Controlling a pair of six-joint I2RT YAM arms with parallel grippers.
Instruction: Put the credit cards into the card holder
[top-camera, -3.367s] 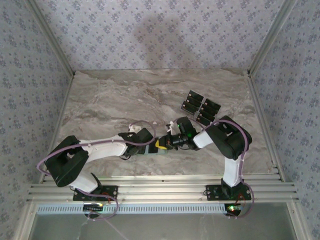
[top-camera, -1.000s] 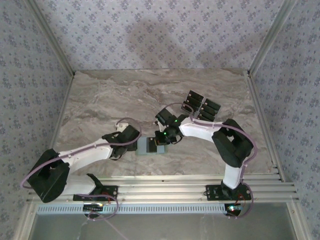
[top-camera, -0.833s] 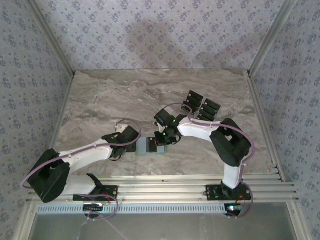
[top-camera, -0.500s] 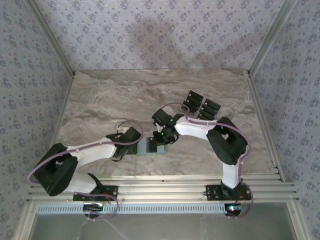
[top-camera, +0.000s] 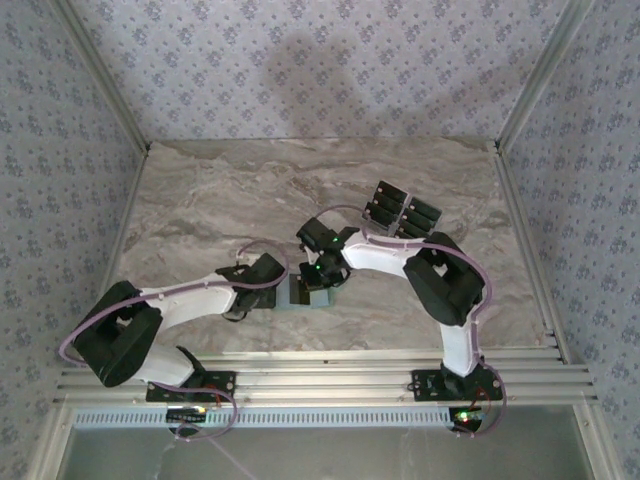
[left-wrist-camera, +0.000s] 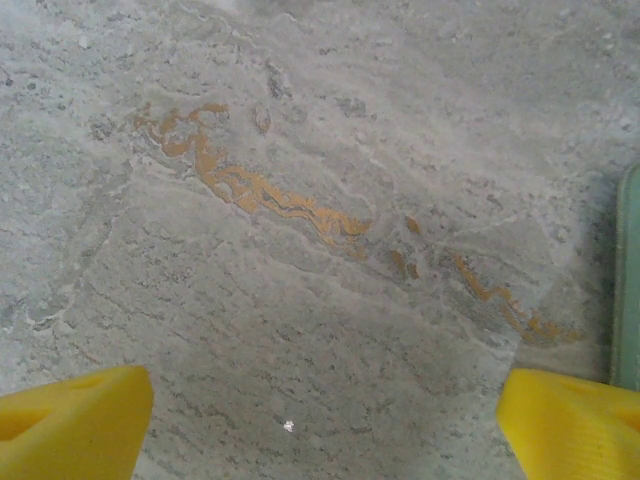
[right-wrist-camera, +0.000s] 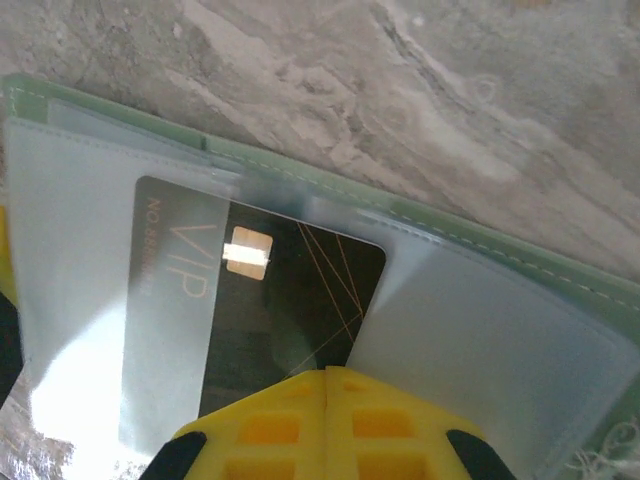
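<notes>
The card holder lies open on the marble, pale green with clear sleeves; from above it is a small green patch between the two grippers. One black credit card with a gold chip sits partly inside the left sleeve. My right gripper is shut, its yellow fingertips together on the card's near edge. Several more credit cards lie fanned at the back right. My left gripper hangs open over bare marble, and the holder's green edge is just right of it.
The marble table has free room at the left and the back. Metal rails run along the near edge. Patterned walls close in three sides.
The left gripper has slid slightly left, beside the card holder's left edge. The right gripper has turned over the holder, still shut.
</notes>
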